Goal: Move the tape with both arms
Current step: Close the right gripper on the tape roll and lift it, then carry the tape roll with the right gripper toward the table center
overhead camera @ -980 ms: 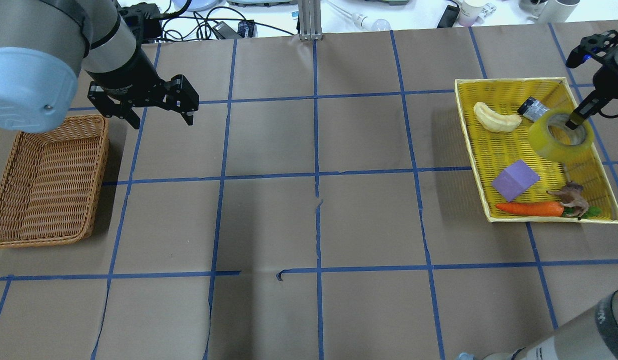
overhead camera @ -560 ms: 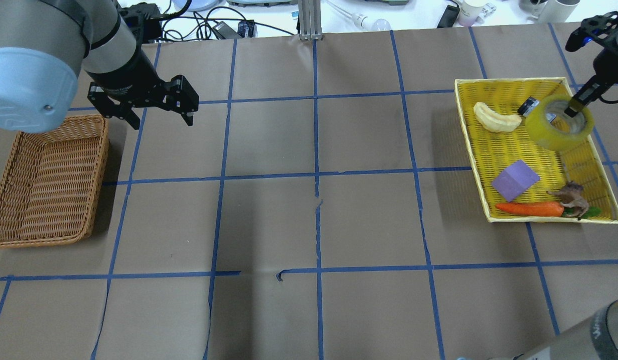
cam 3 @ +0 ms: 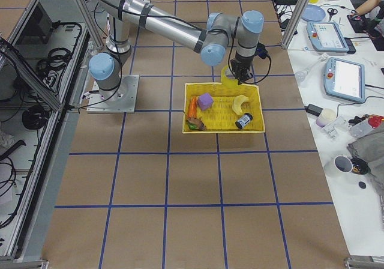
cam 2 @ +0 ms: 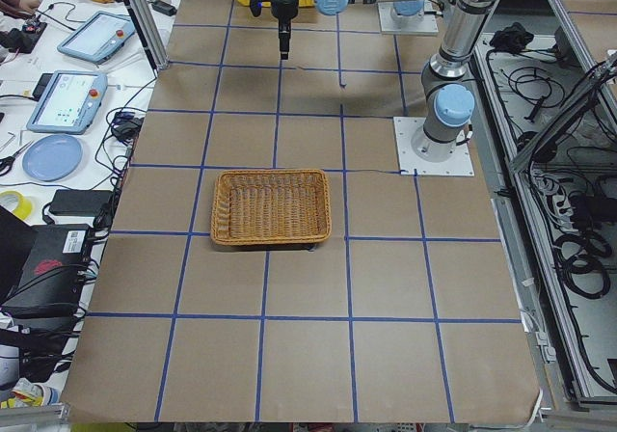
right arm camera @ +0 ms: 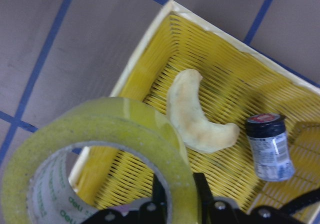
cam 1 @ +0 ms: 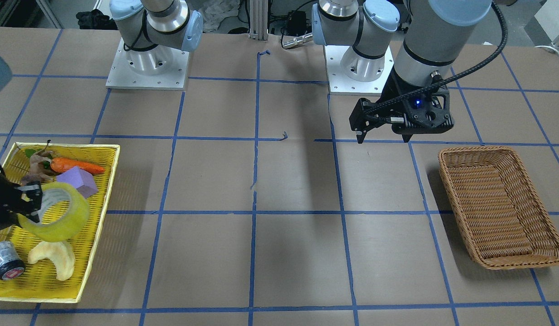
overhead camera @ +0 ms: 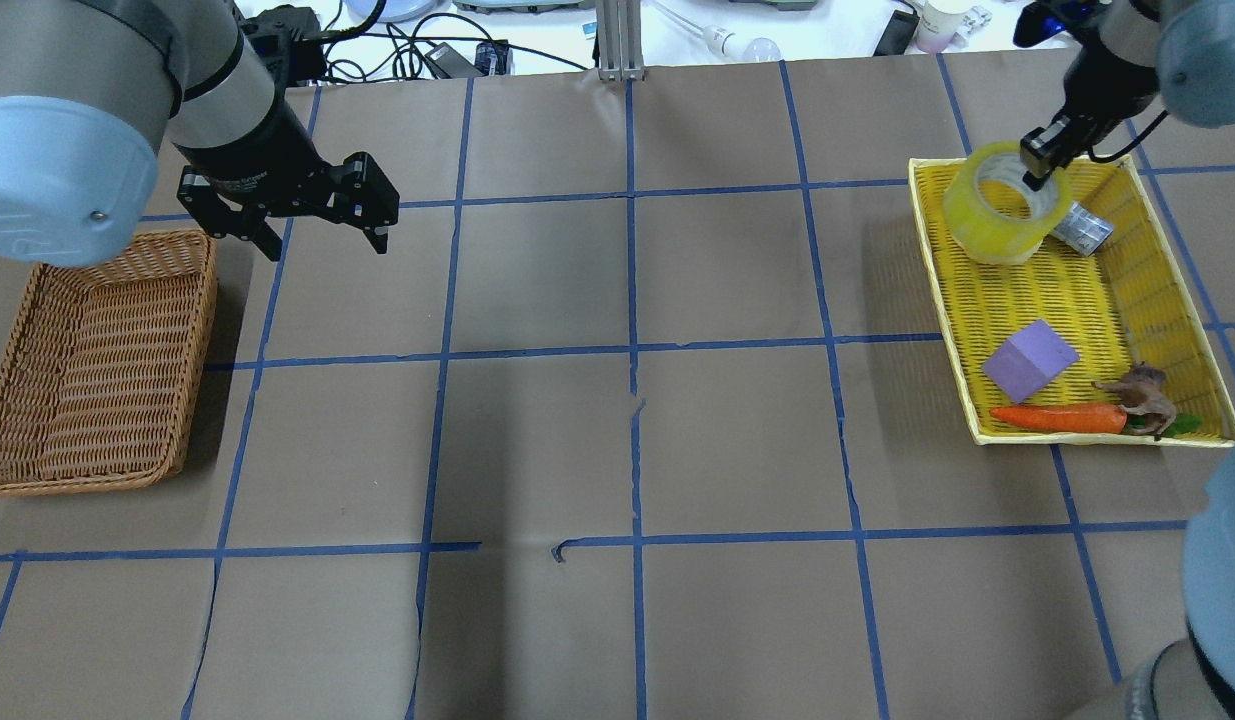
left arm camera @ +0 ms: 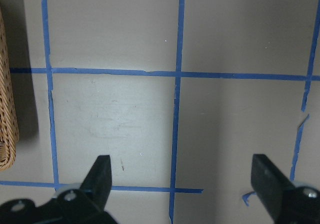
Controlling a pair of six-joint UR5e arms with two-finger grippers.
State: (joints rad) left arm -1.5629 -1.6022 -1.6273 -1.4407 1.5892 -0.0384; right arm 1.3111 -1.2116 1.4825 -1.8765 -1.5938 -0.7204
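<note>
The yellow translucent tape roll (overhead camera: 997,212) hangs above the far left corner of the yellow tray (overhead camera: 939,290). My right gripper (overhead camera: 1039,160) is shut on the roll's wall, one finger inside the core and one outside. The right wrist view shows the roll (right arm camera: 100,149) pinched between the fingers (right arm camera: 162,196), clear of the tray floor. In the front view the roll (cam 1: 57,213) is tilted over the tray. My left gripper (overhead camera: 327,245) is open and empty, hovering over bare table beside the wicker basket (overhead camera: 87,360); the left wrist view shows its fingers (left arm camera: 100,174) spread wide.
The tray also holds a pale banana-shaped piece (cam 1: 53,260), a small jar with a black and red lid (cam 1: 5,265), a purple block (overhead camera: 1029,360), a carrot (overhead camera: 1057,417) and a brown animal figure (overhead camera: 1142,395). Brown paper with blue tape lines covers the table between tray and basket.
My right gripper has lifted the tape and carried it left and away from me, to the tray's far left corner. The left arm has hardly moved.
</note>
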